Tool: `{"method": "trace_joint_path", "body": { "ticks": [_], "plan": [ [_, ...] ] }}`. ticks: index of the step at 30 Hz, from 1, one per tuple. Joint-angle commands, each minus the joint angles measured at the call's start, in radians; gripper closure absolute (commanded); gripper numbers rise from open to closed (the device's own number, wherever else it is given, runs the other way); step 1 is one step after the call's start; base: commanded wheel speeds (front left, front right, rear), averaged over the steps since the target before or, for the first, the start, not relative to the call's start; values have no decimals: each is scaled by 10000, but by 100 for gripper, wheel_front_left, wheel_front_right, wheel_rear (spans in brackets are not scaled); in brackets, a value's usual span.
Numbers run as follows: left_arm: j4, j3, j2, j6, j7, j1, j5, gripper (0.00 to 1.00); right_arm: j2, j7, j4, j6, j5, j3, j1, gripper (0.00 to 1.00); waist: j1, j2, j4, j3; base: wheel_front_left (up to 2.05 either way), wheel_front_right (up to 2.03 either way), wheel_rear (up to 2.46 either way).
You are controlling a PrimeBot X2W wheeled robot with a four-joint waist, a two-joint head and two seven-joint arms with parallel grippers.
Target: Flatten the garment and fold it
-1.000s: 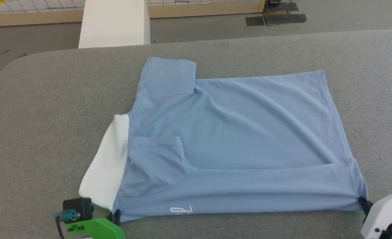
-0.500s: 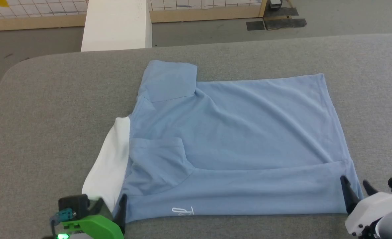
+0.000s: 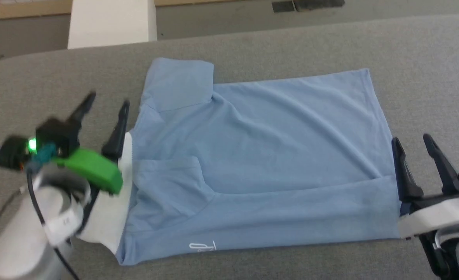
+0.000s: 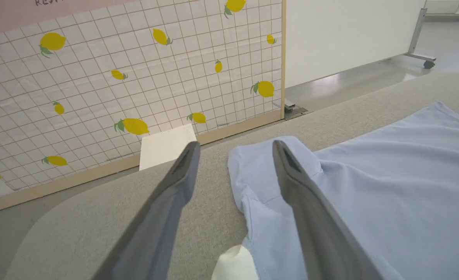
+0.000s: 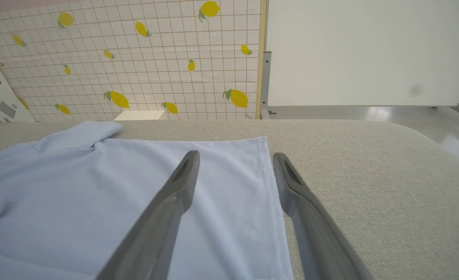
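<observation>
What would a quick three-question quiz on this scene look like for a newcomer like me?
1. True or false: the left gripper is clamped on the light blue soft fabric shirt.
2. In the head view, the small white script logo sits by which edge of the shirt? A: the far edge. B: the near edge. C: the right edge.
3. Fill in: the right gripper, at the shirt's right edge, has its two dark fingers ___ and holds nothing.

Key: 1 false, it is open and holds nothing; 2 B; 3 open.
</observation>
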State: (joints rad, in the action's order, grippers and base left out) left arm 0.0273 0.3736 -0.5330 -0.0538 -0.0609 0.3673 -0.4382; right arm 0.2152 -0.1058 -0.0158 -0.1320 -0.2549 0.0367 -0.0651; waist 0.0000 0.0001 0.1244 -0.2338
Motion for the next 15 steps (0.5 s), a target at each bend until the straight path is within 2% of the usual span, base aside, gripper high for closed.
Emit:
{"method": "trace_joint_path", "body": {
  "ticks": [1, 6, 9, 13, 15],
  "plan": [
    [264, 86, -35, 197, 138, 748, 180, 0, 99, -115, -52, 13, -127, -172, -329, 0, 0, -1, 402, -720, 0, 0, 0],
    [1551, 231, 81, 904, 968, 3046, 89, 0, 175, -301, -76, 13, -292, -683, -1185, 0, 0, -1, 864, -1666, 0, 0, 0],
    [2428, 255, 56, 1258, 1868, 4365, -169, 0, 77, -344, -96, 13, -333, -1024, -1687, 0, 0, -1, 1189, -2265, 0, 0, 0],
    [3551, 259, 55, 1440, 3589, 5709, -697, 0, -48, -449, -71, 13, -347, -1382, -2215, 0, 0, -1, 1573, -2876, 0, 0, 0],
    [3828, 195, 65, 1322, 4408, 6184, -897, 0, -92, -488, -52, 13, -351, -1556, -2402, 0, 0, -1, 1742, -3115, 0, 0, 0]
  ]
}}
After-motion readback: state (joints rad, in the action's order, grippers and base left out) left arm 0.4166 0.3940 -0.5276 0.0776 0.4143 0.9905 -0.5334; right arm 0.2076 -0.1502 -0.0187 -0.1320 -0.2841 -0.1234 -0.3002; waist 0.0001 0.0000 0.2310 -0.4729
